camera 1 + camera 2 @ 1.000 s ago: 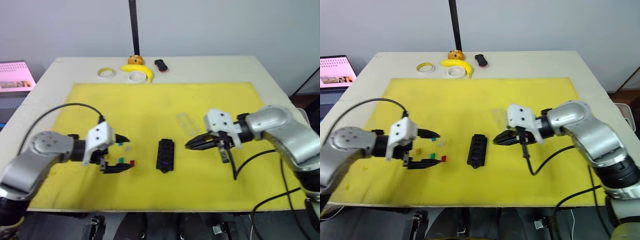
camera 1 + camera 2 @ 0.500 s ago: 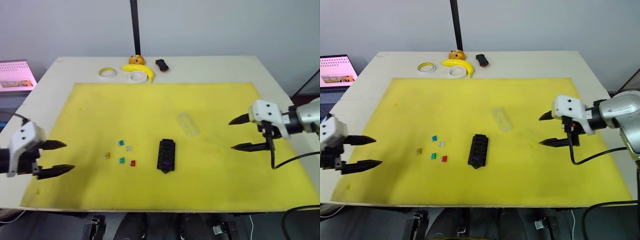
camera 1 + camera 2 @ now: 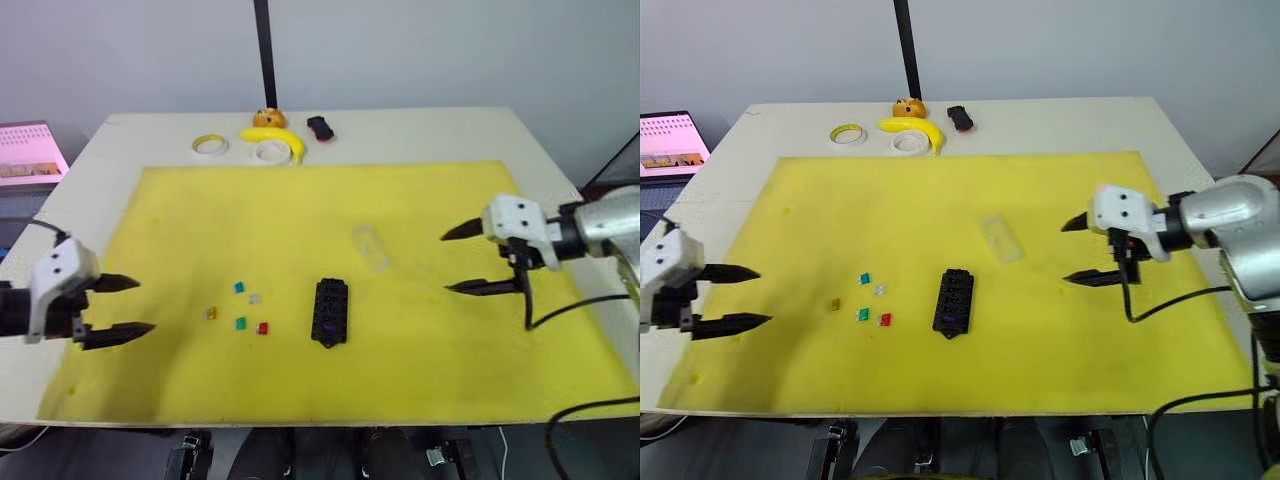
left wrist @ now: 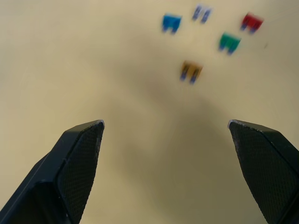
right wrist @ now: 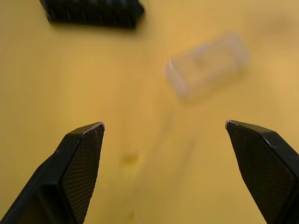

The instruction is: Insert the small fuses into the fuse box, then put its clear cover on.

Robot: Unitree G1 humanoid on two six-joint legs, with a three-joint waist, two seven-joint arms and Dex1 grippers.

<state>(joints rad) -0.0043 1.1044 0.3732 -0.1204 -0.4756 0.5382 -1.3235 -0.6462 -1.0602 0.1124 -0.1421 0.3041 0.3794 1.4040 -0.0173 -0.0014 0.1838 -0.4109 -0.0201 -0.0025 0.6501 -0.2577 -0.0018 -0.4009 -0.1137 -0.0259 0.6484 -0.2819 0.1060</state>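
Right tool spread, ribbed black fingers

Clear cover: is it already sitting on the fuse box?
No, the clear cover lies on the yellow mat, apart from the fuse box.

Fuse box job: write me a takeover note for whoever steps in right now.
Left gripper: open, empty, over the mat's left edge.
Right gripper: open, empty, right of the clear cover.
Fuse box: mid-mat, with one purple fuse seated at its near end.
Five loose fuses lie left of the box: teal, grey-clear, yellow, green, red.
Done: one fuse in.
Left: insert the five loose fuses, then fit the cover.
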